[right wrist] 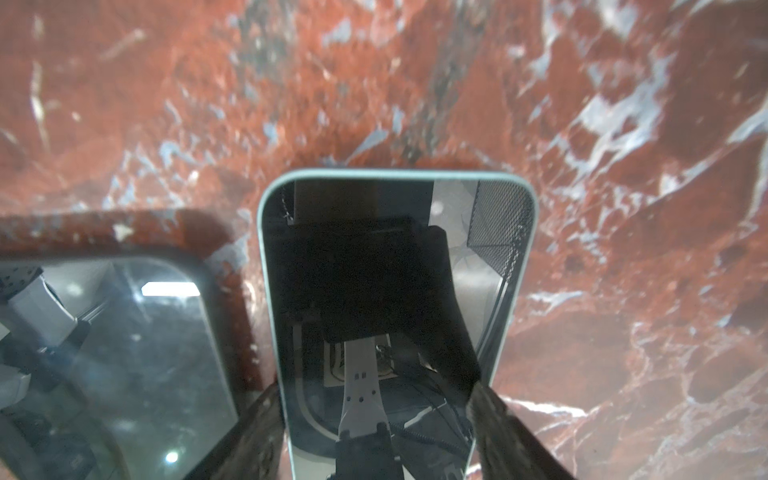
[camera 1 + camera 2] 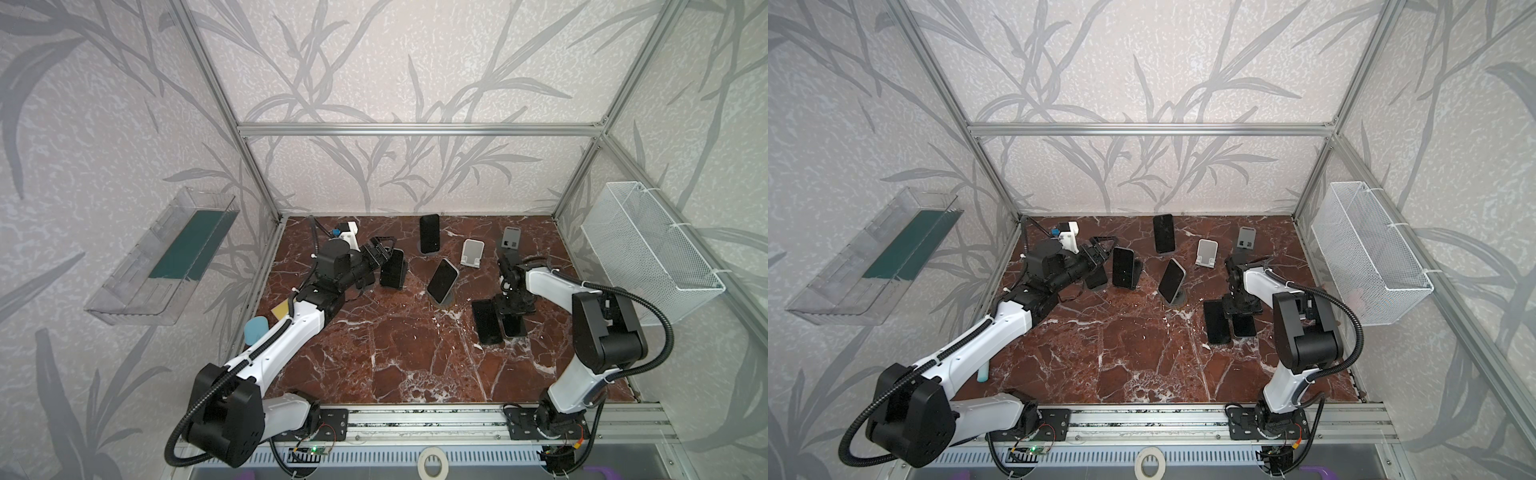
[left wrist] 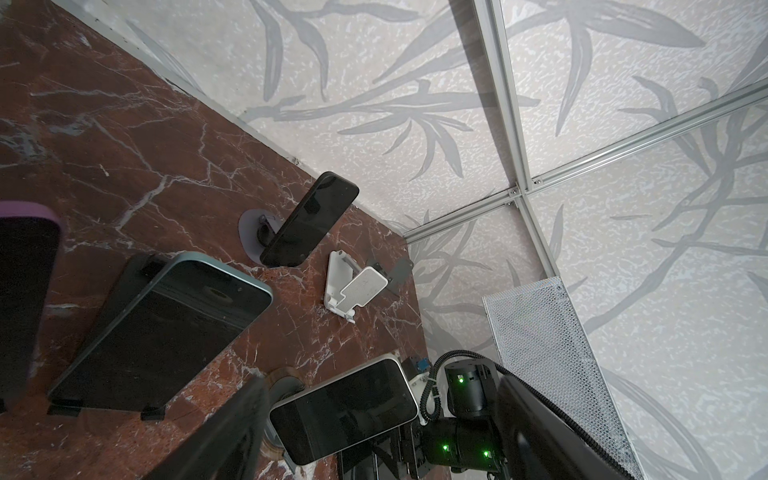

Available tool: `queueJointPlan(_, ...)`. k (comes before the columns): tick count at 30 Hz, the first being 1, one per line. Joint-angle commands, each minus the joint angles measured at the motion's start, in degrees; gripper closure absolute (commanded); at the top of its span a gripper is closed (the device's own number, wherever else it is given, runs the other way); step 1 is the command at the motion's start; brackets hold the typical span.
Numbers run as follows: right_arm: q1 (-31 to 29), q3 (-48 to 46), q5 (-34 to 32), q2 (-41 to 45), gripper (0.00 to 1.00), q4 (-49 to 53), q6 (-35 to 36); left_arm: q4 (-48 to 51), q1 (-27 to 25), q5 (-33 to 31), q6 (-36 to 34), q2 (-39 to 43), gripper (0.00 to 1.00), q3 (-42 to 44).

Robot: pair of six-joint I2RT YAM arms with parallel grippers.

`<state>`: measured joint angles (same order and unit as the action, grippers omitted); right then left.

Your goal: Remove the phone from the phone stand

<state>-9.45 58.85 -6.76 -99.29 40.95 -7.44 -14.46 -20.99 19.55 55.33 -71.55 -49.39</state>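
Right gripper (image 1: 374, 432): jaws pinch phone (image 1: 395, 324), off-stand, flat on or just above desk (image 2: 395, 353), right of centre, beside second phone (image 2: 486, 322) | left gripper (image 2: 384, 251): jaws unclear | four phones (image 2: 442, 280) on stands (image 2: 446, 301) yet to clear.

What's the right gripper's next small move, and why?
Probably open fully and lift straight up. In the right wrist view the teal-edged phone lies flat on the marble table, off any stand, with the right gripper straddling its long edges; whether it pinches is unclear. A black phone lies close alongside, so sideways motion risks a bump.
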Motion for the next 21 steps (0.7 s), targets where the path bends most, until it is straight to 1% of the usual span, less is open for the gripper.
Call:
queueJointPlan(1,-0.23,-1.55,2.98,-0.20,0.32,2.66,-0.20,0.27,-0.36,-0.57,-1.22,1.76,0.14,-0.39)
queueJointPlan(5,-0.22,-1.55,3.36,-0.64,0.34,3.00,-0.20,0.62,-0.54,-0.98,-1.71,2.01,0.14,-0.42)
queueJointPlan(12,-0.21,-1.82,2.63,0.46,0.35,3.31,-0.51,0.66,-0.71,-0.79,-1.70,2.24,0.14,-0.48)
queueJointPlan(14,-0.23,-1.90,2.79,0.84,0.35,3.38,-0.56,0.66,-0.73,-0.74,-1.62,2.21,0.14,-0.45)
queueJointPlan(17,-0.21,-1.67,3.05,1.11,0.32,3.91,-0.90,0.61,-0.73,-0.70,-1.50,2.30,0.14,-0.56)
queueJointPlan(21,-0.25,0.41,3.62,6.93,0.29,5.41,-2.29,0.61,-0.80,-0.66,-1.39,2.55,0.14,-0.48)
